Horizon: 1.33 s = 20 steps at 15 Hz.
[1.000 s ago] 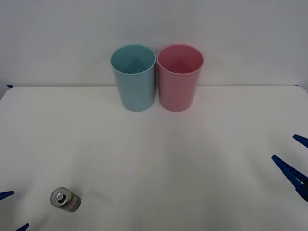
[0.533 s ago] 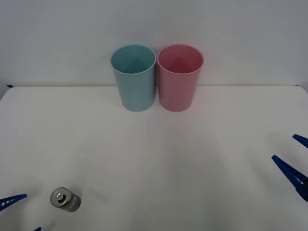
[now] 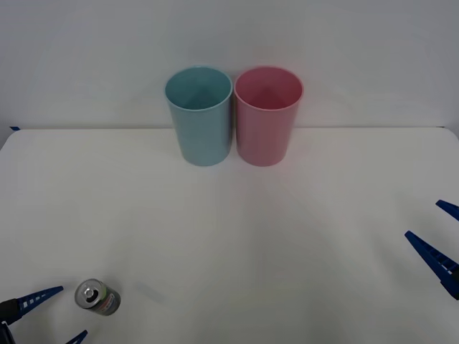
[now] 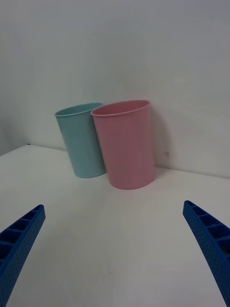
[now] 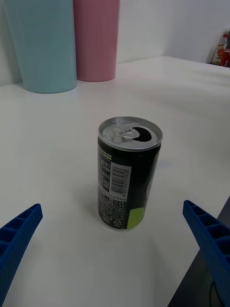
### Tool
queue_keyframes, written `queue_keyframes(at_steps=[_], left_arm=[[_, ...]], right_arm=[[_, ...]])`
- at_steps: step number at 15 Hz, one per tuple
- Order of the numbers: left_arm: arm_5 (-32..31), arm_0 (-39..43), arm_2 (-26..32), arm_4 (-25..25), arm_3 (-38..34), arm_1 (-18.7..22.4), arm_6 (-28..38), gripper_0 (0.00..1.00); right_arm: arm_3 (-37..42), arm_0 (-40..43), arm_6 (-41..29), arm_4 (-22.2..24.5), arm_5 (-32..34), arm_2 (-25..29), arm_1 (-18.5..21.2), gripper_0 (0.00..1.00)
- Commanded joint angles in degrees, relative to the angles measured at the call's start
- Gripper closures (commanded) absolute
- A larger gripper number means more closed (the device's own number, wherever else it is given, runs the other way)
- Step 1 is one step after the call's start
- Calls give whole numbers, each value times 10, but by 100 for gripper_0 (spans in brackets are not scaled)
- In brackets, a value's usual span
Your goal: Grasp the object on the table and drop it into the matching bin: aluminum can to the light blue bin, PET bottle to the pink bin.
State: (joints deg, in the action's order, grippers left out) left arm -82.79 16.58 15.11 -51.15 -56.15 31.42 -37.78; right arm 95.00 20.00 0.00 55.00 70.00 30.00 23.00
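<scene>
The aluminum can (image 3: 97,297) stands upright near the front left of the white table (image 3: 287,229). Its silver top is opened and its dark body carries a barcode and a green patch (image 5: 128,177). My left gripper (image 3: 57,317) is open just left of the can, one blue finger on either side of its near face, not touching it. At the back centre the light blue bin (image 3: 199,115) stands with the pink bin (image 3: 267,115) touching its right side. My right gripper (image 3: 439,233) hangs open at the right edge, facing the bins (image 4: 125,144).
A plain white wall rises right behind the bins. The table's front edge (image 5: 201,268) runs close beside the can in the left wrist view. Small coloured objects (image 5: 221,48) stand far off beyond the table.
My left gripper has slid in from the lower left corner toward the can, its fingers reaching further into view. The can, the bins and the right arm have stayed put.
</scene>
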Motion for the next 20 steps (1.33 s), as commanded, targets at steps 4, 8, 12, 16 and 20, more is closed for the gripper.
queue_keyframes(at_steps=[4, 8, 12, 16, 20], left_arm=[[12, -19, 0, -13, 1, -38, -2, 0], [24, -34, 0, -25, 1, -50, 1, 0], [31, -45, -5, -32, 1, -59, 2, 0], [39, -53, -8, -39, 0, -65, 3, 0], [39, -53, -9, -39, 0, -65, 3, 42]], right_arm=[[0, 0, 0, 0, 0, 0, 0, 0], [0, 0, 0, 0, 0, 0, 0, 0], [0, 0, 0, 0, 0, 0, 0, 0], [0, 0, 0, 0, 0, 0, 0, 0], [0, 0, 0, 0, 0, 0, 0, 0]])
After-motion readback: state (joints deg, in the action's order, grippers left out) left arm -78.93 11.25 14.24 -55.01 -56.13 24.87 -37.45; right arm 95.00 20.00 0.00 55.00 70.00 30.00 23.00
